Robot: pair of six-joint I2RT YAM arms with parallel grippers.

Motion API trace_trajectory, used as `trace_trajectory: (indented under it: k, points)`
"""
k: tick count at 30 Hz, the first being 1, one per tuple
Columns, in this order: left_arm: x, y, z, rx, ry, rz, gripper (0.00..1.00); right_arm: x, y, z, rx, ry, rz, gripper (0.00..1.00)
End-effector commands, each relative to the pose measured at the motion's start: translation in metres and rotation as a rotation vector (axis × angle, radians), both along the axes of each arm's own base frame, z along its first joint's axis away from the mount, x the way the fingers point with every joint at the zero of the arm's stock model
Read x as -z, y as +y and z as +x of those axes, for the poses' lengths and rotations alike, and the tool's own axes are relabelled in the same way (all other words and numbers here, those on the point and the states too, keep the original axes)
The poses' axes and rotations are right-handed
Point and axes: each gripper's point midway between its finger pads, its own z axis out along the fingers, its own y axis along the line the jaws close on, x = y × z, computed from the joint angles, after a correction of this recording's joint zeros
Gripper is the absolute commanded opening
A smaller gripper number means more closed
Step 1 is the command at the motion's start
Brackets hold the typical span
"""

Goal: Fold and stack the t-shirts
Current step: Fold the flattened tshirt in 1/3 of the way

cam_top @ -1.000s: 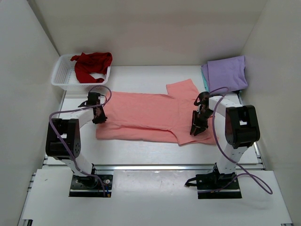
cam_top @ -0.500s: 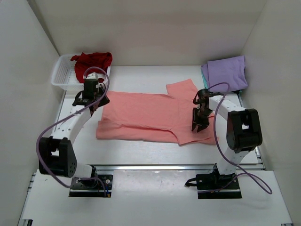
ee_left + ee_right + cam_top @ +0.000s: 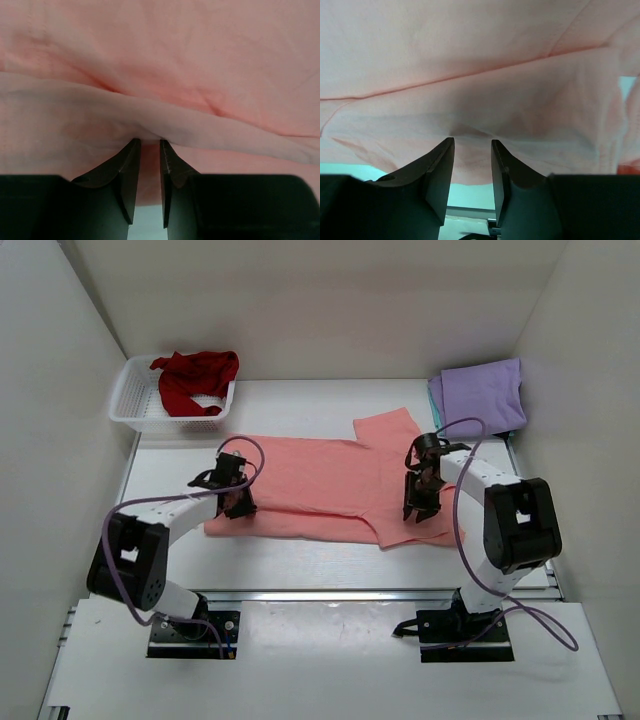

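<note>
Salmon-pink t-shirt [image 3: 320, 485] lies spread flat across the middle of the white surface [image 3: 300, 405], its long axis running left to right, with one sleeve pointing to the far side and the other toward the near right. Left end effector [image 3: 238, 502] is down at the shirt's near-left corner. The wrist view shows its two dark fingers [image 3: 127, 175] narrowly parted, tips set against a raised fold of pink cloth; no cloth is seen pinched in the gap. Right end effector [image 3: 415, 508] is down on the right part of the same shirt, close to the near sleeve. Its fingers are also narrowly parted, tips touching a soft ridge of cloth, and the gap between them is clear. Dark red t-shirt [image 3: 195, 375] sits crumpled in the white lattice basket [image 3: 130, 405] at the far left, partly draped over the rim. Lavender t-shirt [image 3: 485, 395] lies folded at the far right, on top of a teal t-shirt [image 3: 435, 400] of which only the left edge shows.
</note>
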Motion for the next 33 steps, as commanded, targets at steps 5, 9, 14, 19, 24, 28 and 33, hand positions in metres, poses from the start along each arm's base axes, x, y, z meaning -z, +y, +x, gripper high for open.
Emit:
trace_trajectory:
  k: [5, 9, 14, 19, 24, 28, 33]
  points:
    - [0.018, 0.010, -0.032, 0.026, 0.136, 0.077, 0.33, 0.021, 0.009, -0.023, -0.025, 0.056, -0.045, 0.33]
    - [0.021, 0.023, -0.065, 0.019, 0.182, 0.076, 0.32, 0.027, 0.014, -0.038, -0.026, 0.084, -0.034, 0.33]
    - [0.028, 0.032, -0.104, 0.013, 0.229, 0.055, 0.31, 0.031, 0.018, -0.058, -0.054, 0.124, -0.038, 0.33]
    - [0.016, 0.037, -0.097, -0.043, 0.162, -0.003, 0.32, 0.031, 0.018, -0.077, -0.046, 0.170, -0.029, 0.33]
    - [-0.026, 0.020, -0.067, -0.018, 0.077, -0.060, 0.38, 0.002, 0.019, -0.064, -0.040, 0.139, -0.004, 0.34]
    - [-0.085, 0.032, -0.015, -0.120, -0.104, -0.108, 0.42, -0.056, 0.021, -0.014, -0.022, -0.026, 0.035, 0.43]
    - [-0.119, 0.052, 0.044, -0.158, -0.243, -0.007, 0.48, -0.085, 0.014, 0.056, 0.038, -0.207, 0.070, 0.52]
